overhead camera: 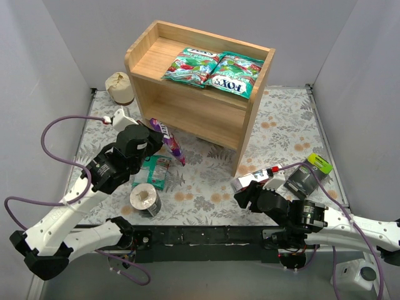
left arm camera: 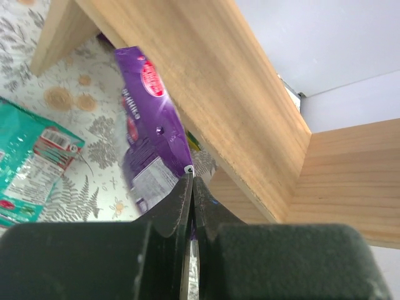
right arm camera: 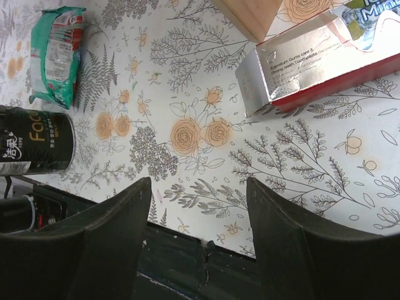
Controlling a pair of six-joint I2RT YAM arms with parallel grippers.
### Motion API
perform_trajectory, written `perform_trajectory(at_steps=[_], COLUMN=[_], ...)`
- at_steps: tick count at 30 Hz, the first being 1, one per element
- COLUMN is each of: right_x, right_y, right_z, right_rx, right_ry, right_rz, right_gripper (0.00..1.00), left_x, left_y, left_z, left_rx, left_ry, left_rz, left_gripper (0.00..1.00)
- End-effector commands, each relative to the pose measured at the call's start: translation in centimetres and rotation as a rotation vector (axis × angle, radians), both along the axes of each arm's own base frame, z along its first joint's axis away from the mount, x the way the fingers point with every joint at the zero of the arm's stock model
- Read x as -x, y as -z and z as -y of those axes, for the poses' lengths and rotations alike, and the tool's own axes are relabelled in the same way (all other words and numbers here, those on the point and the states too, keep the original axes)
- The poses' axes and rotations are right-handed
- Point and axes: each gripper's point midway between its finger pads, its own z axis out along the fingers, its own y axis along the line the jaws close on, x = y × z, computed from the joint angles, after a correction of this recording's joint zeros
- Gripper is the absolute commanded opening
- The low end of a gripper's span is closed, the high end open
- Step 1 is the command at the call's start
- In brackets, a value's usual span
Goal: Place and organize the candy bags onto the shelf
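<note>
The wooden shelf (overhead camera: 150, 59) stands at the back, with two green-teal FOX'S bags (overhead camera: 190, 64) (overhead camera: 235, 74) lying side by side on its top tier. My left gripper (overhead camera: 164, 139) is shut on the edge of the purple candy bag (overhead camera: 173, 145), holding it off the table just in front of the shelf's lower opening; in the left wrist view the bag (left arm camera: 147, 131) hangs beside the shelf's wooden edge (left arm camera: 237, 106). Another green-teal bag (overhead camera: 155, 170) lies on the table under the left arm. My right gripper (overhead camera: 240, 197) is open and empty, low over the table's near edge.
A slim red-and-white box (overhead camera: 253, 179) lies by the shelf's right foot. A dark pack with a green end lies at the right. A black-wrapped tissue roll (overhead camera: 145, 200) sits near the front, and a beige roll (overhead camera: 120, 87) stands left of the shelf.
</note>
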Motion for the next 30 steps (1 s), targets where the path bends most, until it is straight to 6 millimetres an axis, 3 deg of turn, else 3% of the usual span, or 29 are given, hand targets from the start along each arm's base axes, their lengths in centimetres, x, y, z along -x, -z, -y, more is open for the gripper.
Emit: perform_trajectory(at_steps=[1,7,8,11,18,28,30], right_x=[-0.8,-0.9,-1.0,-1.0,-1.1,-1.0,-1.1], right_y=[-2.7,-2.7,-2.7,-2.7,-2.7,-2.2,-2.2], right_z=[-0.2,0.0,0.0,0.0,0.0,0.3,0.3], right_rx=[-0.057,-0.055,-0.051,-0.050,-0.050,-0.046,-0.049], right_ry=[0.031,0.039,0.040,0.042,0.043,0.051,0.052], right_rz=[0.049,0.056,0.056,0.059,0.062,0.056,0.058], right_gripper=[0.70,0.70,0.70,0.70,0.70,0.70,0.70], left_x=[-0.3,-0.2,0.0,0.3,0.0,-1.1,-2.0], left_y=[-4.6,-10.2,-12.3,-15.8,-22.9,-30.3,-30.7], left_z=[-2.1,-4.2,-4.6,-5.4,-5.7,-4.9,-3.8], left_rx=[-0.030,-0.046,-0.040,-0.027,-0.041,-0.066,-0.087], left_ry=[-0.062,-0.121,-0.124,-0.143,-0.146,-0.173,-0.155], left_rz=[0.119,0.235,0.275,0.354,0.524,0.740,0.763], left_gripper=[0.00,0.00,0.00,0.00,0.00,0.00,0.00])
